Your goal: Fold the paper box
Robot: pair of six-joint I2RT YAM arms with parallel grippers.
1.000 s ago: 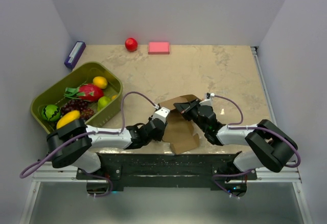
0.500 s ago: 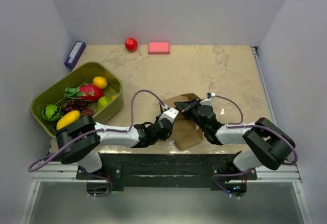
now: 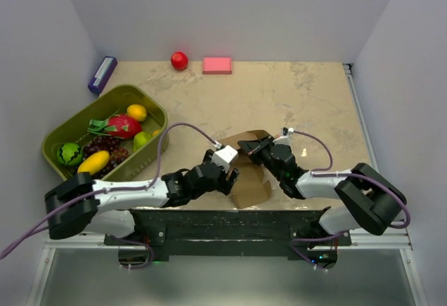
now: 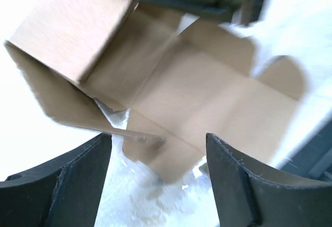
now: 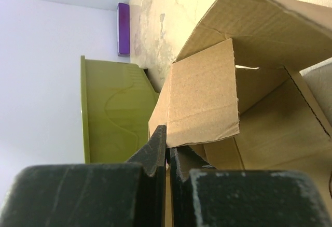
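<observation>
The paper box (image 3: 250, 180) is brown cardboard, part-raised, near the table's front edge between the two arms. In the left wrist view its panels and flaps (image 4: 207, 97) spread out in front of my left gripper (image 4: 158, 185), which is open and empty just short of a flap's edge. In the top view the left gripper (image 3: 230, 173) sits at the box's left side. My right gripper (image 3: 253, 151) is shut on the edge of a cardboard wall (image 5: 205, 100), its fingers (image 5: 155, 149) pinched on it from the box's upper right.
A green basket (image 3: 157, 114) of fruit stands at the left; it also shows in the right wrist view (image 5: 111, 113). A purple box (image 3: 102, 74), a red ball (image 3: 179, 60) and a pink block (image 3: 217, 65) lie along the far edge.
My left arm has swung and its gripper shifted slightly right, closer to the box's left side. The box's lower flap has moved a little. The right gripper holds as before.
</observation>
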